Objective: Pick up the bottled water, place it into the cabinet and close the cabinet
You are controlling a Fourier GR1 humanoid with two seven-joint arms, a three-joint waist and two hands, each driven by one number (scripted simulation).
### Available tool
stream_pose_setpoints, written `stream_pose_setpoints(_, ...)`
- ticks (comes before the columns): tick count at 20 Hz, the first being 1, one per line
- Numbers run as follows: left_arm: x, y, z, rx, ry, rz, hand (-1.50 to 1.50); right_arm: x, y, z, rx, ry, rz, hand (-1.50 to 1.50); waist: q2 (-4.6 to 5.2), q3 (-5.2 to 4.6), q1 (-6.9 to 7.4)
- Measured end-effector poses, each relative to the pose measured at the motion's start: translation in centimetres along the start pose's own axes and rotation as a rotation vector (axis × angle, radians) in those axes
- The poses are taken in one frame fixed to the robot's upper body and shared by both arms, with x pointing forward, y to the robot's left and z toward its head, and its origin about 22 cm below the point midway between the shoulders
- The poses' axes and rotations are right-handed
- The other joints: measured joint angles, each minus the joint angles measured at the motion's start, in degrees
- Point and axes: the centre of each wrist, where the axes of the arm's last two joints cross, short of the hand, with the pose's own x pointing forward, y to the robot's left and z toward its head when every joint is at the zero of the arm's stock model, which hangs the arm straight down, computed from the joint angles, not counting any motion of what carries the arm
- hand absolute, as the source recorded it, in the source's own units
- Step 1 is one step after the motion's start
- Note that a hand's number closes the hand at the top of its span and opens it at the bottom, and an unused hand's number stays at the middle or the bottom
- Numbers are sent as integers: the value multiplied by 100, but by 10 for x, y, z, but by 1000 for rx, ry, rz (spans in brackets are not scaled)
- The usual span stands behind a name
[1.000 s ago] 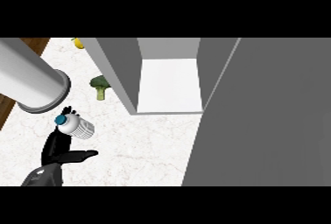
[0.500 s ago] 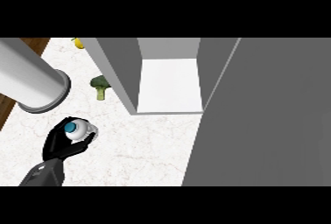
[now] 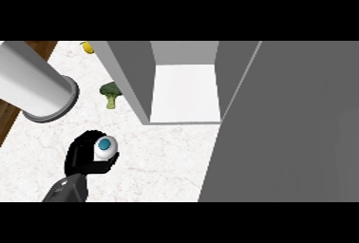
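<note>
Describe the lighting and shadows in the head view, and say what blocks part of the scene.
Head view: light is even and soft, with no glare on the marbled counter. The open cabinet has a bright white floor and darker grey walls. Its grey door fills the right side and hides the counter there. The left hand curls round the bottled water, hiding all but its blue cap end. The broccoli casts hardly any shadow.

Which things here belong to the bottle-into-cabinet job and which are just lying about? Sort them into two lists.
Belongs to the job:
- bottled water, held in the left robot hand
- cabinet, interior exposed
- cabinet door, swung open at the right

Just lying about:
- broccoli on the counter
- yellow item at the far edge, too cut off to identify
- grey cylinder at the left
</note>
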Motion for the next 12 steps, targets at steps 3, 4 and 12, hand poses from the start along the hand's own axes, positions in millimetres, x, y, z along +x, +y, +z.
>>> stream_pose_setpoints(3, -11, -20, 10, 0, -29, 21, 150, 0, 2, 0, -2, 3, -9, -150, -14, 6, 25)
stream_pose_setpoints(4, -14, -25, 12, 7, -37, 29, 150, 0, 3, 0, 0, 3, -16, -150, -11, 5, 31)
stream_pose_setpoints(12, -4, -57, 15, -40, -79, 40, 150, 1, 5, -4, 0, 7, -21, -150, 0, -16, 60)
